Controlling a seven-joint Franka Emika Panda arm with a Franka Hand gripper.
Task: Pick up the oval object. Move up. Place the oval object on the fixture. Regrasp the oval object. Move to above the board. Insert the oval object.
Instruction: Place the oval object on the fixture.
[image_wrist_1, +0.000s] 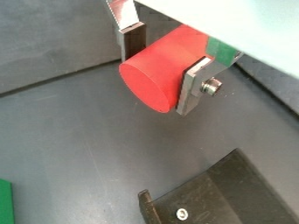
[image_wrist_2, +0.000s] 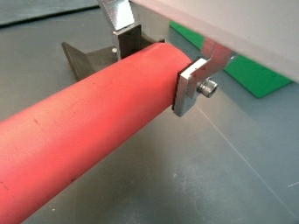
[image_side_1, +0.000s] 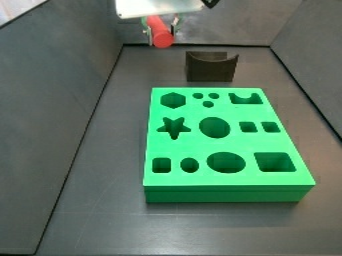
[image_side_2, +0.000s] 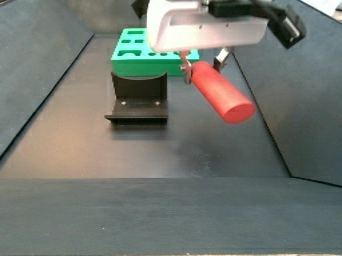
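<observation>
Both wrist views show the smooth red oval object (image_wrist_2: 87, 114), a rod-like peg with flat ends, clamped between the 2 flat silver fingers (image_wrist_2: 193, 86) of the gripper (image_wrist_1: 163, 61), which presses on it from both sides. The peg sticks out well beyond the fingers, and its flat end face (image_wrist_1: 149, 80) shows in a wrist view. In a side view the peg (image_side_2: 218, 92) hangs tilted in the air, its free end pointing down and away from the white gripper body (image_side_2: 201, 25), clear of the dark floor (image_side_2: 147, 150).

The fixture (image_side_2: 138, 97), a small dark brown-black block with a curved notch in its top, stands on the floor below and to one side of the peg, not touching it. In a side view the fixture (image_side_1: 210, 66) sits just beyond the far edge of the board (image_side_1: 221, 140), a large bright green rectangular slab with star, hexagon, circle, oval and square holes. The gripper (image_side_1: 158, 22) is held high, beside the fixture and away from the board.
</observation>
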